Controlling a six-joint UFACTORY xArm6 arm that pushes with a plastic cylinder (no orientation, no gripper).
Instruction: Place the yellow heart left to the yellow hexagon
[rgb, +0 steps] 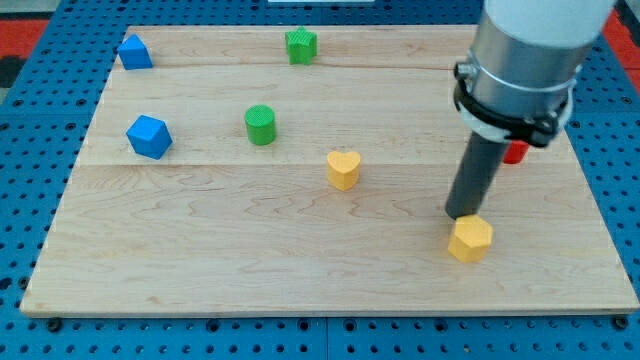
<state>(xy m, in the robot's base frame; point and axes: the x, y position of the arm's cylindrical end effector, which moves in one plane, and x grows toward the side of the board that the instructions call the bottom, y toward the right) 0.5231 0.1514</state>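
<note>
The yellow heart (343, 169) lies near the middle of the wooden board (250, 260). The yellow hexagon (470, 239) lies toward the view's lower right. My tip (461, 215) stands just above the hexagon's upper left edge, touching or nearly touching it. The heart is to the view's left of the hexagon and higher up, well apart from my tip.
A blue block (134, 52) sits at the view's top left, a second blue block (149, 136) below it. A green block (300, 45) is at the top middle, a green cylinder (260, 125) left of centre. A red block (515, 152) is partly hidden behind the arm.
</note>
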